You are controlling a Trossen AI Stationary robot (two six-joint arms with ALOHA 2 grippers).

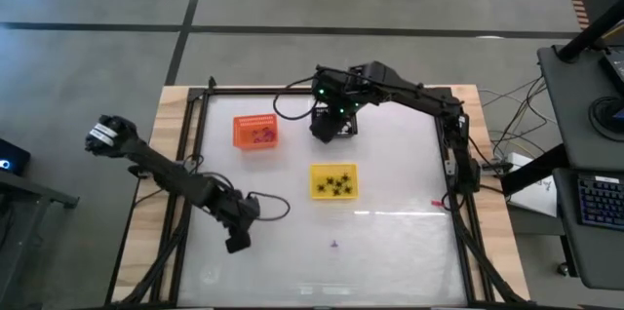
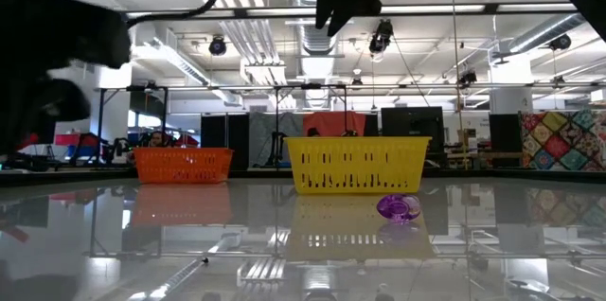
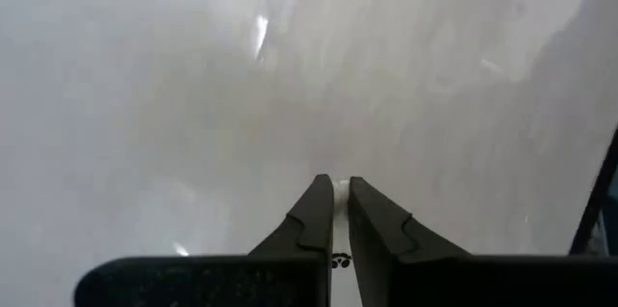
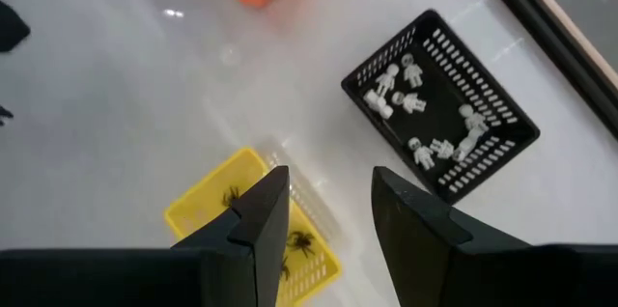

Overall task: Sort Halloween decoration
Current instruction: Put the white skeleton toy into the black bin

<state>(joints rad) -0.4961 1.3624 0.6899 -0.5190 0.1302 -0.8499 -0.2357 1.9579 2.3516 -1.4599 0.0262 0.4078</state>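
Note:
My left gripper [image 1: 236,242] is over the table's near left part, shut on a tiny white piece [image 3: 340,187] of the Halloween decoration. My right gripper [image 4: 323,196] hangs open and high over the far middle, above the black basket [image 4: 439,104], which holds several white figures. The yellow basket [image 1: 333,181] holds black spiders. The orange basket [image 1: 255,132] holds purple pieces. One purple piece [image 2: 399,208] lies loose on the table in front of the yellow basket. My left gripper pinches the white piece between its two fingertips [image 3: 317,201], and only a small white bit [image 3: 341,184] shows past the tips. The fingers slant steeply down at the table. Which part of the piece they have is hidden by the fingers themselves.
A dark frame [image 1: 195,135] runs round the glossy white table top. Bare surface lies between my left gripper and the baskets. A desk with a keyboard [image 1: 595,198] stands beyond the right edge.

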